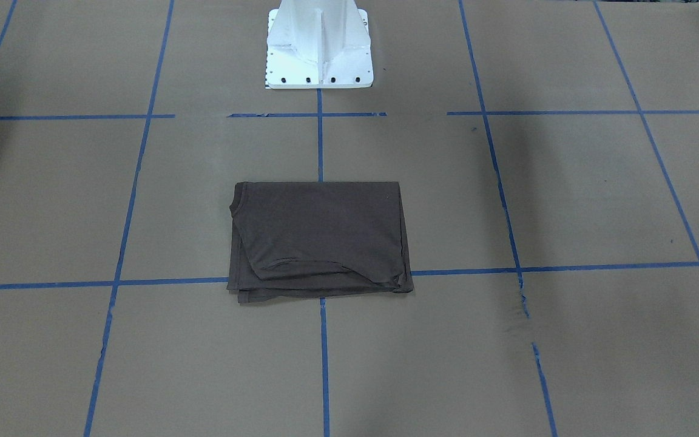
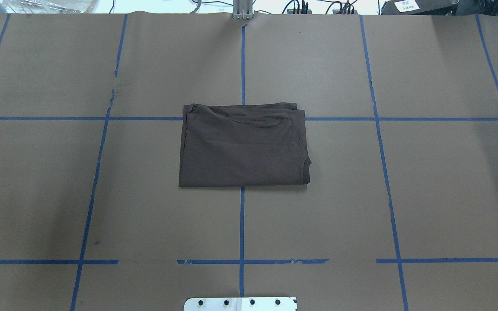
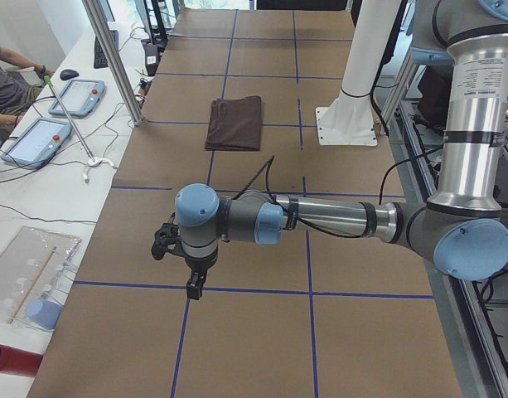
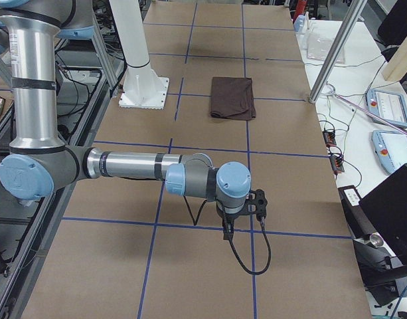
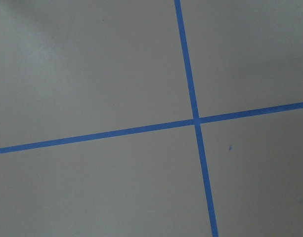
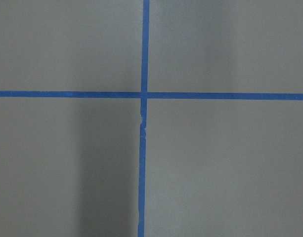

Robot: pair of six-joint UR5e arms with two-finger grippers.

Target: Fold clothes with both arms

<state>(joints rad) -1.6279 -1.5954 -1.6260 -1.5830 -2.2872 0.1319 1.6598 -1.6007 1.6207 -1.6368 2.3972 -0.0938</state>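
The clothes are one dark brown-grey T-shirt (image 1: 319, 237) (image 2: 244, 147), folded into a flat rectangle at the table's middle, in front of the pedestal. It looks small in the side views (image 3: 234, 123) (image 4: 232, 97). My left gripper (image 3: 193, 290) points down over a blue tape line far out toward the table's left end, well away from the shirt. My right gripper (image 4: 227, 234) hangs the same way near the right end. Only the side views show the grippers, so I cannot tell if they are open or shut. Both wrist views hold only brown paper and a tape cross.
A white pedestal base (image 1: 319, 48) (image 2: 240, 303) stands at the robot's edge. Blue tape lines (image 2: 242, 224) grid the brown paper. A side bench with teach pendants (image 3: 38, 137) and a seated person's arm (image 3: 9, 62) lies beyond a slanted metal post (image 3: 113, 58).
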